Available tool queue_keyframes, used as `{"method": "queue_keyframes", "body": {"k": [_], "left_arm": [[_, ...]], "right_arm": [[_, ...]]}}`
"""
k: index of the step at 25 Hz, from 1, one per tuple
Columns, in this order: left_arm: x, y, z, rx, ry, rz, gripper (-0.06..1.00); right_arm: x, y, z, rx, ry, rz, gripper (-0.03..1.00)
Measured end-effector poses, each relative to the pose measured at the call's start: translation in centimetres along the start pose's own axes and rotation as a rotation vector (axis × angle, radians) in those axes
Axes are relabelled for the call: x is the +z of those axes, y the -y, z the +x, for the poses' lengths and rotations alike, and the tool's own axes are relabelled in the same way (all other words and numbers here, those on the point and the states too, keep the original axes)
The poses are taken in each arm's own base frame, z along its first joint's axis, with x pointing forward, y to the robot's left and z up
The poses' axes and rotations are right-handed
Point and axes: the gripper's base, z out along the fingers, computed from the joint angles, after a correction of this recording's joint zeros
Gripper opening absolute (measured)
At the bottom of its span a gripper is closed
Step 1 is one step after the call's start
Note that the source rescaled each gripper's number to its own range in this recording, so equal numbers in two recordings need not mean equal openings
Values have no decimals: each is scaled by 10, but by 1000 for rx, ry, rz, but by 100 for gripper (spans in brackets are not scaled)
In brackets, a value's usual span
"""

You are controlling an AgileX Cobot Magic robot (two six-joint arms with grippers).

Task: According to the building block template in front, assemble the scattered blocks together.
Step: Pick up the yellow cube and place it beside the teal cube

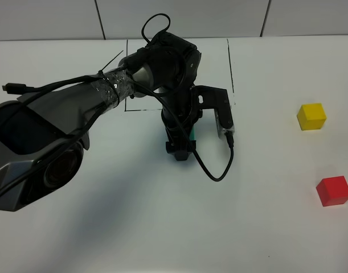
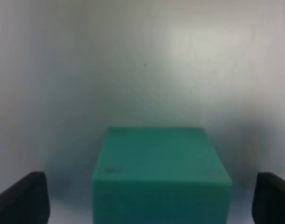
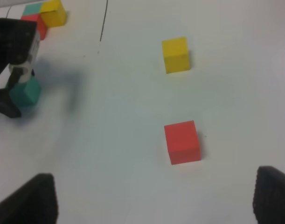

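The teal block (image 2: pixel 161 172) sits on the white table between the fingers of my left gripper (image 2: pixel 147 205), which is open, with a gap on each side. From above, the left gripper (image 1: pixel 182 149) stands over the teal block (image 1: pixel 192 136) just in front of the drawn black rectangle (image 1: pixel 229 62). The yellow block (image 1: pixel 311 116) and red block (image 1: pixel 334 190) lie apart at the right. The template (image 3: pixel 39 14) of teal, yellow and red cubes shows only in the right wrist view. My right gripper (image 3: pixel 151 205) is open and empty, hovering short of the red block (image 3: pixel 182 142).
The left arm (image 1: pixel 77 108) and its looping cable (image 1: pixel 216 173) cover the middle of the table and hide the template from above. In the right wrist view the yellow block (image 3: pixel 176 54) lies beyond the red one, and the teal block (image 3: pixel 25 92) under the left arm (image 3: pixel 11 42).
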Motion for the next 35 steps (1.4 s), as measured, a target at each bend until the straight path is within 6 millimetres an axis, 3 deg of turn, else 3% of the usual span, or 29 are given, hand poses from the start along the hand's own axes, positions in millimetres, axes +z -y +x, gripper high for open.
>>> {"method": "queue_keyframes", "body": {"k": [8,13,19,25,28,31,35], "left_arm": [[-52,3,11,-148,-32,-50,100],[-64,-14,33,-405,-52,-121,95],[-103,-44,98,-720,0,-176,80],[-138,-38,181,-915,28,-138,75],[-158,-22,234,-1055,39,-128,74],[-183,4,275,-1181,88,-148,74],[-215,52,303,-1321,191,-221,74]], "right_arm": [[0,0,0,0,0,0,72],[0,0,0,0,0,0,72],[0,0,0,0,0,0,72],[0,0,0,1,0,0,72],[0,0,0,1,0,0,72],[0,0,0,1,0,0,72],[0,0,0,0,0,0,72]]}}
